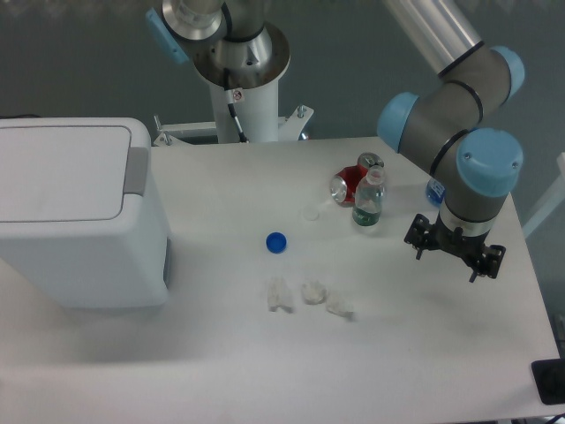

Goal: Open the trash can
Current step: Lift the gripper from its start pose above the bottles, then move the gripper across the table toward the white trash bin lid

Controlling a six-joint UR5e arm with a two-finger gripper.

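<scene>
The trash can is a large white boxy bin standing on the left side of the table. Its flat lid lies shut, with a grey push-button strip along the lid's right edge. My gripper hangs at the right side of the table, far from the bin, pointing down. Its black fingers show below the wrist, spread wide open. Nothing visible is held.
Two red cans and a clear bottle with a green label stand mid-right. On the table between bin and arm lie a blue cap, a small clear cap and crumpled paper wads. The arm's white pedestal rises at the back.
</scene>
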